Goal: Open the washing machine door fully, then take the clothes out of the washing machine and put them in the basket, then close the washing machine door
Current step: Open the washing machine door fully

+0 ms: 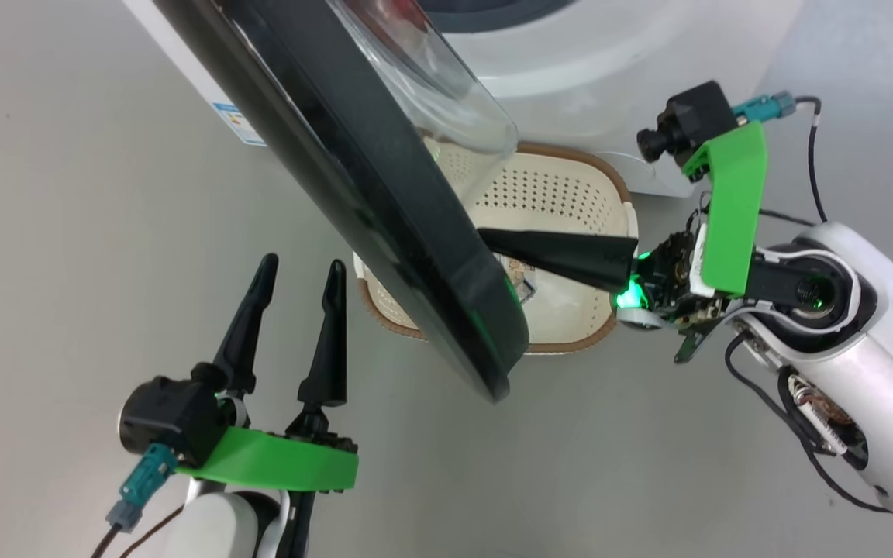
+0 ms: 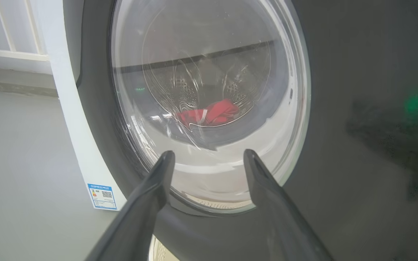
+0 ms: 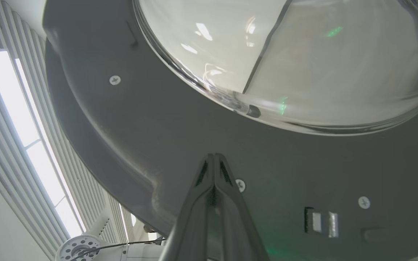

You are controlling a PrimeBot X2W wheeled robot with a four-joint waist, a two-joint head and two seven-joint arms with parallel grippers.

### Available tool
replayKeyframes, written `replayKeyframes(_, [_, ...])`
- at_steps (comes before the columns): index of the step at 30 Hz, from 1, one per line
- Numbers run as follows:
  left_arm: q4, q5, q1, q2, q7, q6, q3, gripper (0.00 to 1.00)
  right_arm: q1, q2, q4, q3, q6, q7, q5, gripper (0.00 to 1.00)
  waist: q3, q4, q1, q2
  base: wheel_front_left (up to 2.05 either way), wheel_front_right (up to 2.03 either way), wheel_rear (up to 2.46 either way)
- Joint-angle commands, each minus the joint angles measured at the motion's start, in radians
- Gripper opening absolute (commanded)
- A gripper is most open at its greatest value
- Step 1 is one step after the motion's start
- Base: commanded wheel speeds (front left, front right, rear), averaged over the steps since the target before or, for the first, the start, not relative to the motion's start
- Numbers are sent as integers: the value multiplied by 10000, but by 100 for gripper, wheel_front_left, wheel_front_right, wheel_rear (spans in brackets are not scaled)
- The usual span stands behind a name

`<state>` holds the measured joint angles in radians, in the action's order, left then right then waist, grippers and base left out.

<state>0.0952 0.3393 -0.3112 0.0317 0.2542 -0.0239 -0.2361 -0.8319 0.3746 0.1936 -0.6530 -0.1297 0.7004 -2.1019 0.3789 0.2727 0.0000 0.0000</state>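
The right arm is white and smooth, with thin black cables looping beside it. The left gripper has two long, black, pointy fingers. Each wrist wears a bright green bracket with a small black camera and a teal plug. A green light glows at the right gripper.

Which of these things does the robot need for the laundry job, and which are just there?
For the job:
washing machine door
washing machine
red clothes in the drum
basket
right gripper, shut
left gripper, open

Just there:
floor
blue label sticker
ceiling light
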Motion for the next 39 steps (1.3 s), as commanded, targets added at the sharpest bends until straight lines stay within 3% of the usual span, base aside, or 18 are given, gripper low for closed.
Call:
replayKeyframes(1, [-237,108,154,185,76,-65,305,100,375,-111,-309,-157,-10,-23,8,0,-180,206,0,0,0,0,0])
replayKeyframes(39, [-285,374,1421,185,76,-142,694,100,1151,-181,-8,-1649,-10,-283,-517,0,-1913,2577,0,0,0,0,0])
